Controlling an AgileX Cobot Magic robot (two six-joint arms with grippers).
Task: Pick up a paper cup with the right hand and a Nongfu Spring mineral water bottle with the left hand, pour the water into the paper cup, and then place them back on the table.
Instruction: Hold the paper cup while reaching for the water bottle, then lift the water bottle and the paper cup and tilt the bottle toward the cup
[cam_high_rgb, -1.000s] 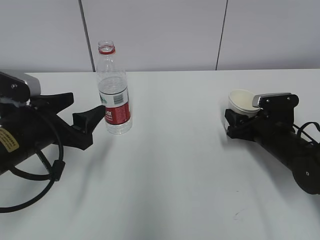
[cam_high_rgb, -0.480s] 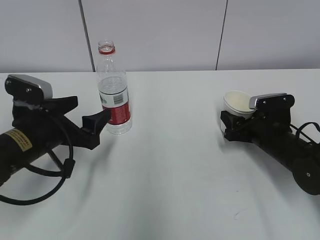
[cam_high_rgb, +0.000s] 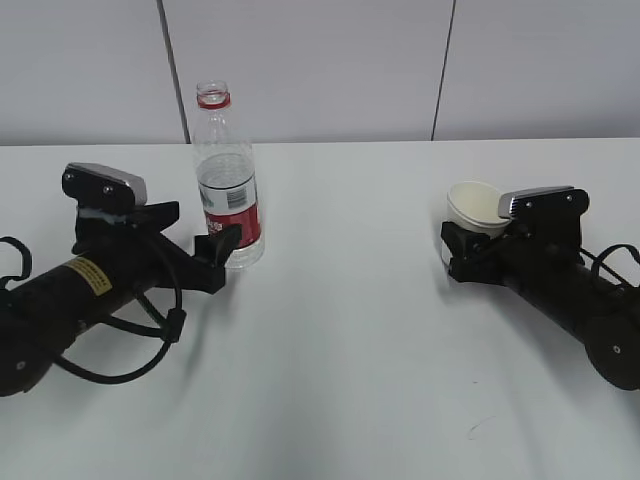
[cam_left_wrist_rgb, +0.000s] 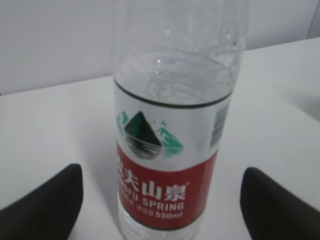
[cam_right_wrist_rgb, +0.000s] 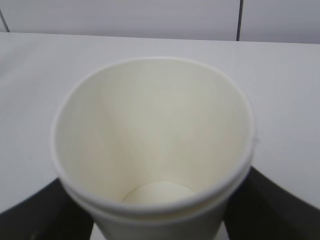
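The Nongfu Spring bottle (cam_high_rgb: 228, 190) stands upright and uncapped on the white table (cam_high_rgb: 340, 330), with water (cam_left_wrist_rgb: 175, 82) up to just above its red-and-white label (cam_left_wrist_rgb: 167, 165). My left gripper (cam_high_rgb: 200, 228) is open, its black fingers (cam_left_wrist_rgb: 45, 205) still just short of the bottle's lower part. My right gripper (cam_high_rgb: 465, 245) is shut on the white paper cup (cam_high_rgb: 475, 205), which tilts slightly to the right. In the right wrist view the cup (cam_right_wrist_rgb: 150, 140) is empty, and the gripper (cam_right_wrist_rgb: 155, 222) holds it low on its sides.
A grey panelled wall (cam_high_rgb: 320, 60) runs behind the table's far edge. A small dark scuff mark (cam_high_rgb: 478, 428) is on the tabletop at the front right. Looped black cables (cam_high_rgb: 130, 350) hang from the left arm.
My left arm has moved right towards the bottle, but its open fingers are still just short of it. My right gripper shifted the cup slightly left, then held still.
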